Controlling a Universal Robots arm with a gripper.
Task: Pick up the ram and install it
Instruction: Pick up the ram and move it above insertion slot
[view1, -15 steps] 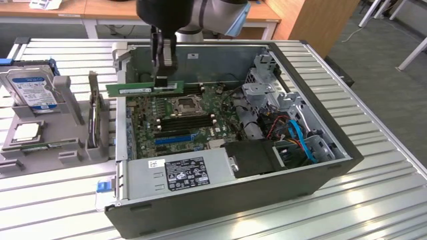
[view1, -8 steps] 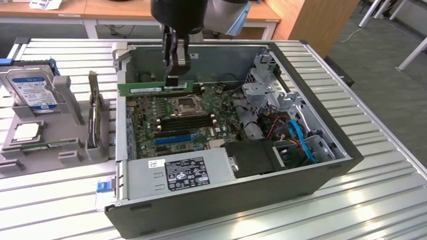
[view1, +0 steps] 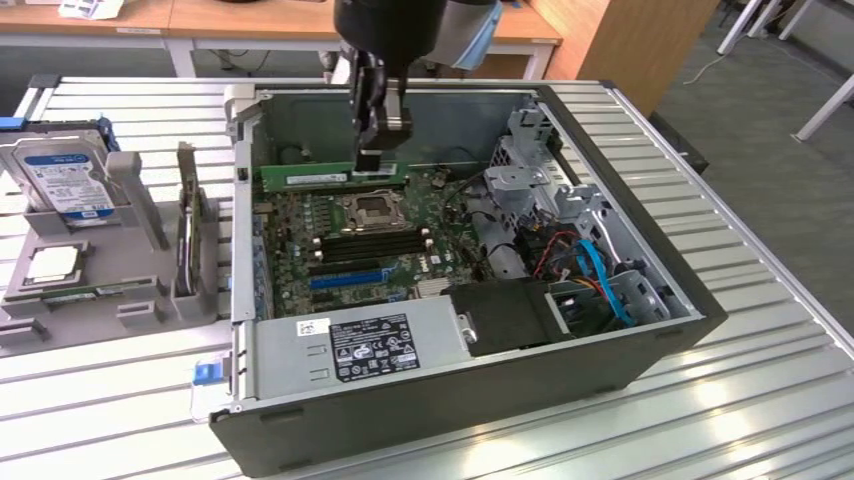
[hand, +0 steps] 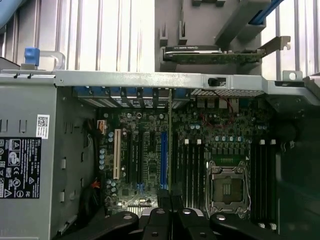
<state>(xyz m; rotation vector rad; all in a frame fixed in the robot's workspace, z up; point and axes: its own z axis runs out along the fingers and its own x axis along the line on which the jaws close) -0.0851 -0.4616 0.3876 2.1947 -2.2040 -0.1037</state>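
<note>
1. Slatted metal tabletop (view1: 747, 330) carries an open computer case (view1: 641, 350) lying on its side; wooden desks stand behind it.
2. Gripper (view1: 380, 165) hangs over the far part of the case. Its fingers (hand: 156, 225) are closed tight on the ram (view1: 314, 176), pinching it near one end.
3. From the fingers the green stick runs level toward the exterior view's left, close over the motherboard (view1: 334, 265). Whether its lower edge touches the board cannot be told.
4. Case contents nearest the fingers: the processor socket (view1: 370, 210) lies just beneath and to the near side of them, with a bank of black memory slots (view1: 374, 240) beyond it.
5. Case contents further off: a grey power supply (view1: 360, 345) with printed labels sits at the near wall, well apart from the fingers. A drive bay with blue and orange cables (view1: 601, 285) lies toward the exterior view's right of them.
6. Grey fixture tray (view1: 134, 305) stands outside the case, well apart from the fingers on the exterior view's left. It holds a hard drive (view1: 60, 180) upright, a square processor chip (view1: 54, 262) lying flat, and an expansion card (view1: 187, 235) on edge.
</note>
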